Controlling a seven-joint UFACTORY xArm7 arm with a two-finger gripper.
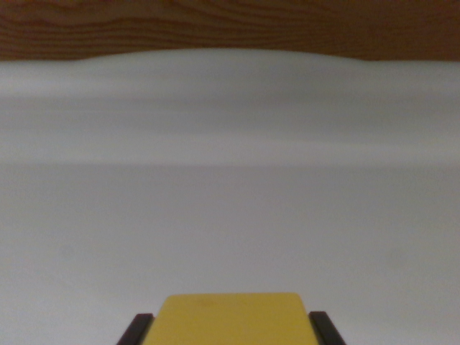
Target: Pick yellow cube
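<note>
Yellow cube [231,318] sits at the near edge of the wrist view, between the two dark fingers [136,329] of the tool [231,332], which appear clamped against its left and right sides. Beyond it, the pale counter [230,187] runs far to a wooden strip [230,29].

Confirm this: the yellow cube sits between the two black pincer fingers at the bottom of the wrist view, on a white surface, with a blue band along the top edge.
Wrong in one respect: the band along the top is brown wood grain, not blue. The wrist view shows the rest as stated: the cube between the pincer fingers, over a white surface.
</note>
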